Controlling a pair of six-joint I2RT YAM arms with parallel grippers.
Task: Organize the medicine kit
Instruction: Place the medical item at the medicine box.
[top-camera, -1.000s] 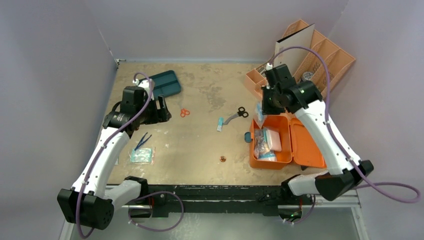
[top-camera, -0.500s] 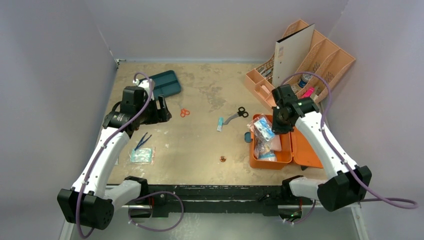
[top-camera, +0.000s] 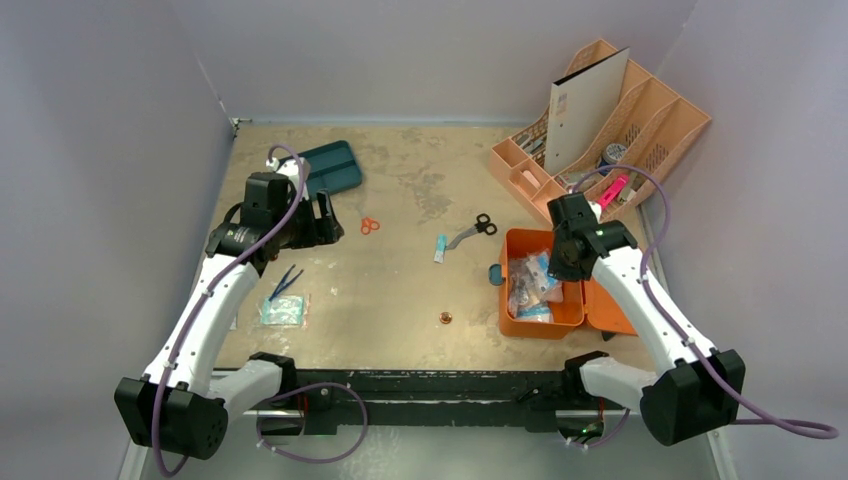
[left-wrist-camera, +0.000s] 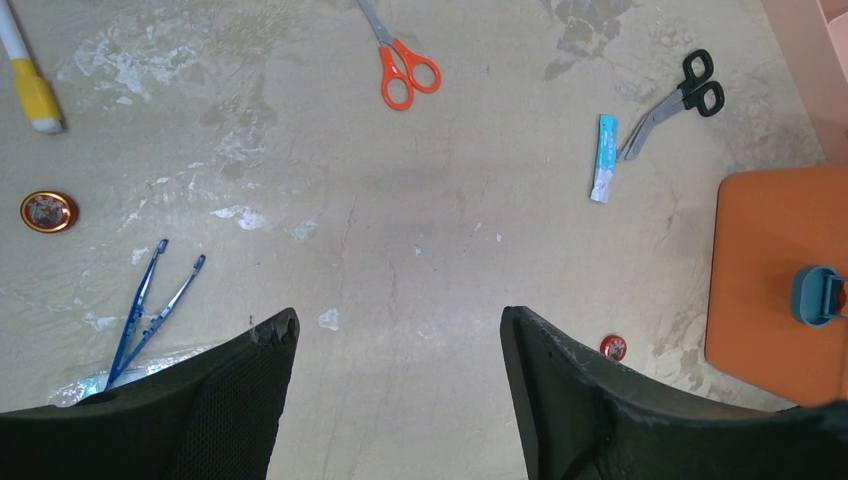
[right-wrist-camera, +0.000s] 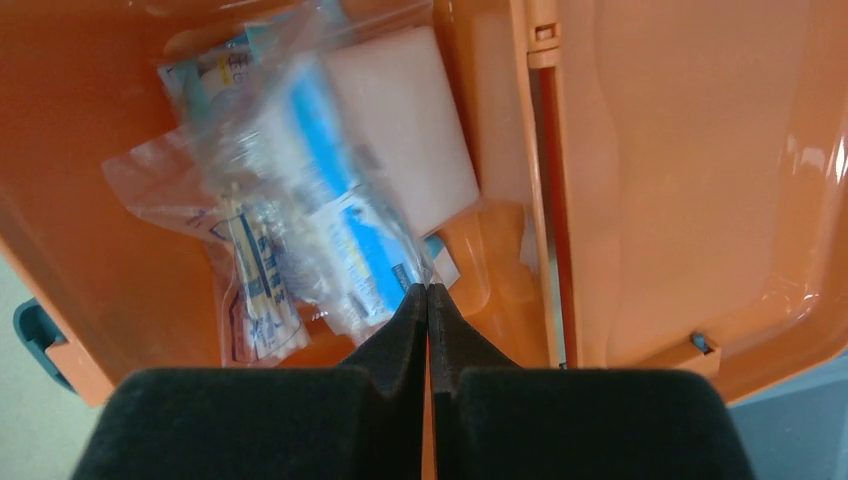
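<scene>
- Only the right wrist view shows the right gripper (right-wrist-camera: 428, 290) pinched together on a clear bag's (right-wrist-camera: 300, 170) corner, inside the medicine kit (right-wrist-camera: 650, 150).
- Left wrist view: left gripper (left-wrist-camera: 398, 320) with fingers apart, above the desk (left-wrist-camera: 420, 230).
- Medicine kit sits near right on the desk, its long axis near-far, lid open to the right, latch (top-camera: 496, 274) on the left.
- Bag print is blurred and unreadable.

The scuffed tan table (top-camera: 400, 290) carries a teal tray (top-camera: 330, 167) at 11 o'clock, a peach organizer (top-camera: 512, 160) at 2 and the open medicine kit (top-camera: 540, 328) at 4. Blue tweezers (top-camera: 285, 281) lie beside a clear packet (top-camera: 283, 311) at 8. Orange scissors (top-camera: 370, 226), black-handled scissors (top-camera: 477, 228), a small tube (top-camera: 440, 248) and a copper cap (top-camera: 445, 319) lie mid-table.
</scene>
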